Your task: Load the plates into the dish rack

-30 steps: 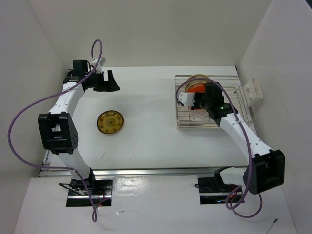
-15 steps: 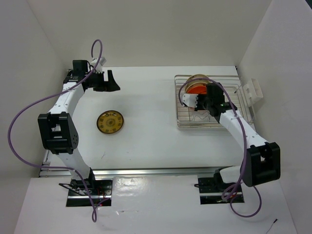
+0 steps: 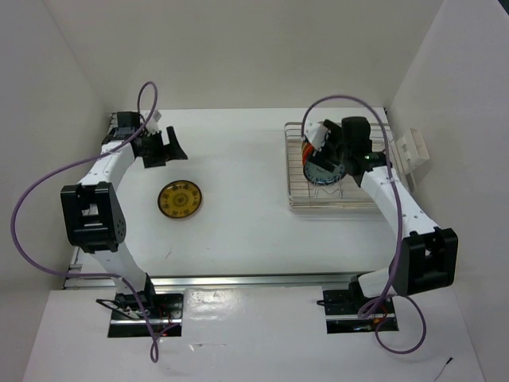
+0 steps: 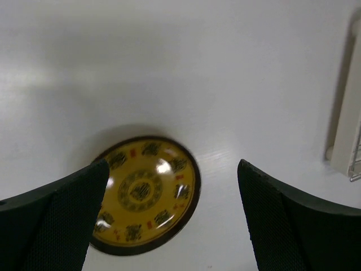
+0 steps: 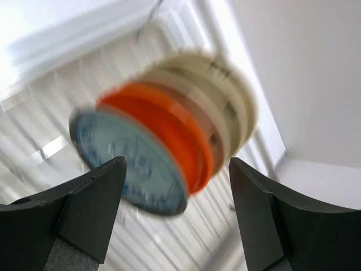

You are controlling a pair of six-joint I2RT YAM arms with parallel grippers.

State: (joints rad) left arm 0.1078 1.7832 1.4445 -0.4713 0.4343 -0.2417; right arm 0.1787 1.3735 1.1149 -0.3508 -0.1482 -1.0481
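The dish rack [image 3: 350, 195] stands at the right rear of the table. On edge in it stand a blue-grey plate [image 5: 127, 164], an orange plate [image 5: 175, 127] and cream plates [image 5: 223, 93], packed in a row. My right gripper [image 5: 177, 164] hovers open just above them, fingers either side of the blue-grey and orange plates without touching. In the top view the right gripper [image 3: 318, 155] is over the blue-grey plate [image 3: 322, 169]. A patterned yellow-brown plate [image 3: 180, 199] lies flat on the table at the left. My left gripper [image 3: 163, 147] hangs open above and behind it, with nothing between its fingers [image 4: 56, 220].
A small white slotted holder [image 3: 409, 155] sits against the right wall beside the rack. In the left wrist view, a pale frame with wire [image 4: 344, 113] shows at the right edge. The yellow-brown plate [image 4: 144, 195] has bare white table around it.
My right gripper has opened and pulled up and back from the rack, leaving the blue-grey plate standing before the orange one. The left gripper has shifted slightly left and turned.
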